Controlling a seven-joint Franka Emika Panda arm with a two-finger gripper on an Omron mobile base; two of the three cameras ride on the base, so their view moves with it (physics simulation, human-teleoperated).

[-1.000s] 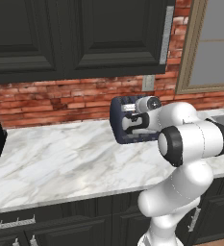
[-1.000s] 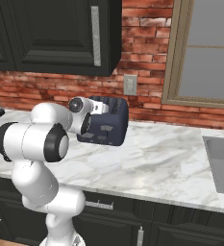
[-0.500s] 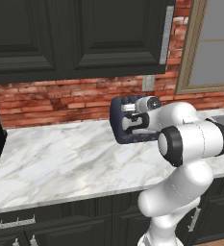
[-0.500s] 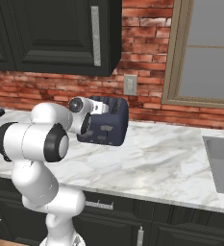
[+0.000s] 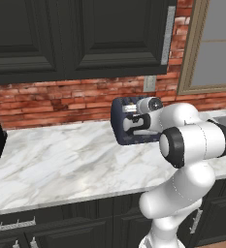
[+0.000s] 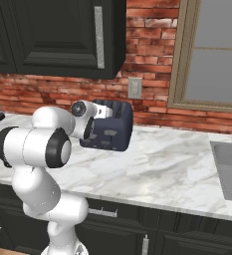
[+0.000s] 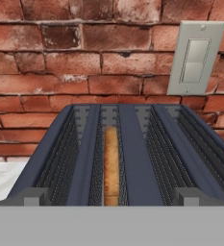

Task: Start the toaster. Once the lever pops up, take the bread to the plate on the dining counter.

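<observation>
We are hovering the pincer point(image 5: 129, 117) right at the front of the toaster point(image 5: 134, 127), fingers spread wide, gripping nothing. The toaster is sitting on the marble wall counter point(image 5: 61, 160), directly ahead of and just below the pincer, with the brick wall point(image 7: 84, 57) and a light switch point(image 7: 195, 57) beyond it. The bread point(image 7: 111, 163) is standing upright in the left slot, just ahead of the pincer. We are judging the task as barely begun: whether the lever is pressed we cannot tell, and lifting the bread and carrying it to the plate are left. Against the earlier frames we are seeing no change; arm and toaster sit in the same spots.
</observation>
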